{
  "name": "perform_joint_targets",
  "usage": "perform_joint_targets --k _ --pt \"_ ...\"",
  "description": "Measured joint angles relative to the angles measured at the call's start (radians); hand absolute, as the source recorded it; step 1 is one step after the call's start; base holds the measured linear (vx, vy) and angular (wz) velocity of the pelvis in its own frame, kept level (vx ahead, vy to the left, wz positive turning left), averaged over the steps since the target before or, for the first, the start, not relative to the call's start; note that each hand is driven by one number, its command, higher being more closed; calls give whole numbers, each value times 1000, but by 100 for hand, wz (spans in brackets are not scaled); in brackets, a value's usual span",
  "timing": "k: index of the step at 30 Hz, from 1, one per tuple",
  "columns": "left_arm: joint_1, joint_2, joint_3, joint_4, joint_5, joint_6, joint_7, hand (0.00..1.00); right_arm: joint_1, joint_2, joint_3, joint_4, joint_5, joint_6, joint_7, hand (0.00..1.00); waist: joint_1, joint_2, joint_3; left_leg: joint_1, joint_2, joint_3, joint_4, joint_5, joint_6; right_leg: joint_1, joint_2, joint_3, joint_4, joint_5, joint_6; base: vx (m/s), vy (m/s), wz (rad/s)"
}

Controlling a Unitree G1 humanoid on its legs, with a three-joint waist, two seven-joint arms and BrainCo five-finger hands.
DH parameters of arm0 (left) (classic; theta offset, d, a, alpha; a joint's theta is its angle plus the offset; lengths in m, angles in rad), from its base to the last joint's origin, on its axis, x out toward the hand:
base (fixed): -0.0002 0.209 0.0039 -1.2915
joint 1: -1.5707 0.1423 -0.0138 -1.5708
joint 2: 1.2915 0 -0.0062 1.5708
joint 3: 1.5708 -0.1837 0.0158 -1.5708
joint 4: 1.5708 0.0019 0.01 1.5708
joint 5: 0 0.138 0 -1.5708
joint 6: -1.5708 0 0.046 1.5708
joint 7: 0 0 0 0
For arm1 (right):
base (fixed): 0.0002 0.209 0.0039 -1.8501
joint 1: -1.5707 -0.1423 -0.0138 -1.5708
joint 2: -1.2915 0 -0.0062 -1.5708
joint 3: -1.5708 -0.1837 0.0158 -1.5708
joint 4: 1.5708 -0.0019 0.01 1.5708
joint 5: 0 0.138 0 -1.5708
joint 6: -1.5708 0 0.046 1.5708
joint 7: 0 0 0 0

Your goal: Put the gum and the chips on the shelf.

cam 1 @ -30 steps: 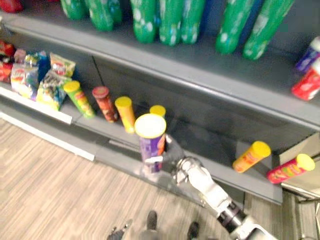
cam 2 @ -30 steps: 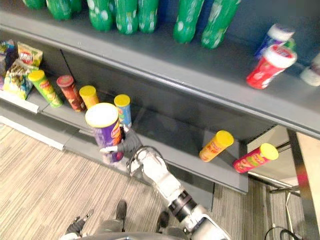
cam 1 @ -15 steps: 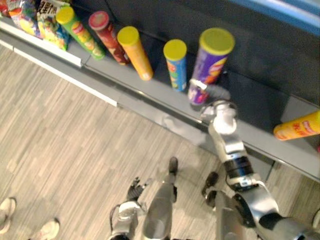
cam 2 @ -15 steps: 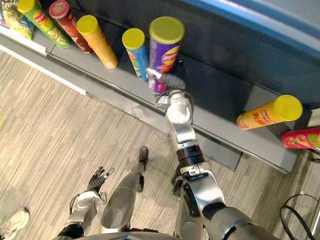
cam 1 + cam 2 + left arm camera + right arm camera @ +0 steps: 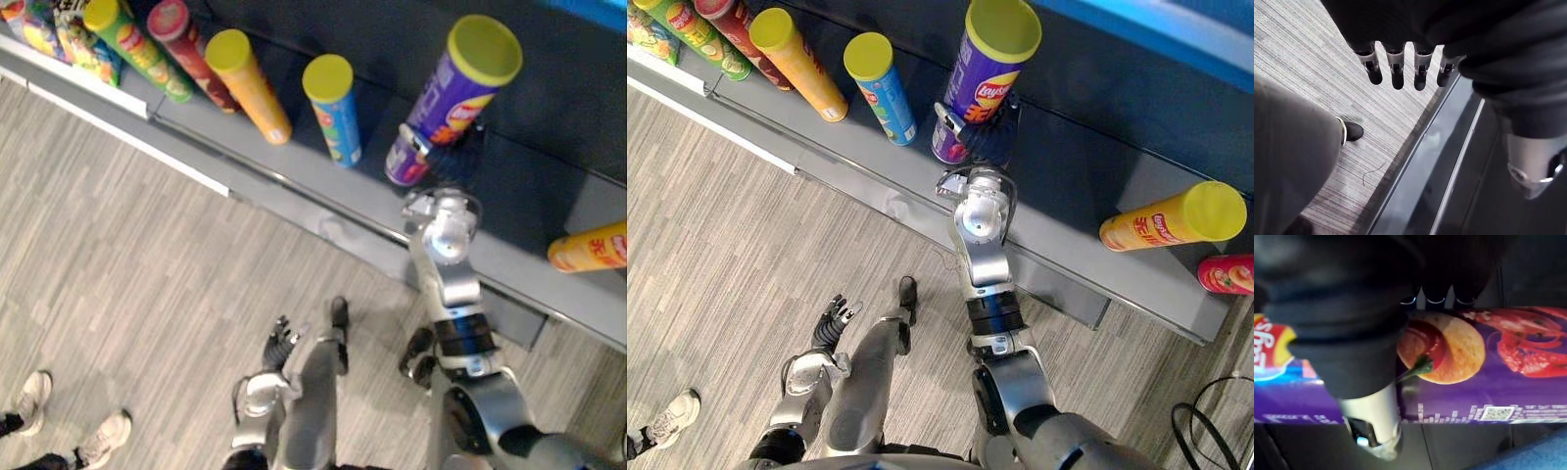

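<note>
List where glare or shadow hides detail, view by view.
Left eye view: the shelf back lies in deep shadow, swallowing the right hand's dark cover beside the purple chips can; a pale sheen marks the shelf's front lip. Left wrist view: the same glossy lip reflects light past the left hand. Right wrist view: the can is evenly lit, no glare.
</note>
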Motion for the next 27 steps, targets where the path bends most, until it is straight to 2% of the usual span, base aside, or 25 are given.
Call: perform_joint_targets --k 8,14,27 --pt "0 -9 3 -5 -36 -1 3 0 29 6 1 0 -17 0 -5 100 -1 0 0 -27 26 12 83 -64 1 -1 -3 -33 19 -9 -4 70 -23 -10" --pt "0 -13 3 -24 -37 -21 3 0 46 6 -1 20 -81 0 -35 100 1 -1 0 -30 26 12 90 -69 1 -4 -7 -35 31 -15 -10 21 -10 0" --pt "1 -12 -1 -38 -39 -39 2 0 31 2 -103 171 -82 -2 -127 100 0 -6 4 -52 24 23 101 -72 3 -26 -29 -55 50 -26 -10 22 -15 2"
